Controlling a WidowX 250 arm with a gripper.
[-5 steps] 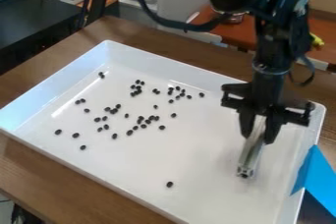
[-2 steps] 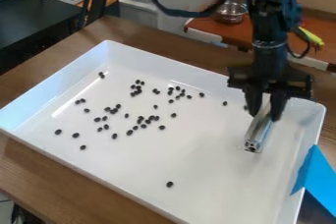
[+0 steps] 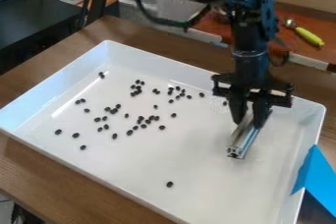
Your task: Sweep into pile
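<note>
In the camera view, we find the gripper (image 3: 249, 121) over the right-hand part of the white tray (image 3: 125, 166). The jaws are closed on the metal bar (image 3: 241, 142), one on each side of its upper end. We note that the bar slants down and to the left below the jaws; its lower end is near the tray floor (contact with the floor we cannot confirm).

The dark beans (image 3: 148, 121) lie scattered, mostly left of the jaws and well apart from them. One bean (image 3: 225, 103) sits just left of the jaws; another (image 3: 169, 184) lies alone nearer the tray's front edge. The tray rests on the wooden counter (image 3: 39, 174).
</note>
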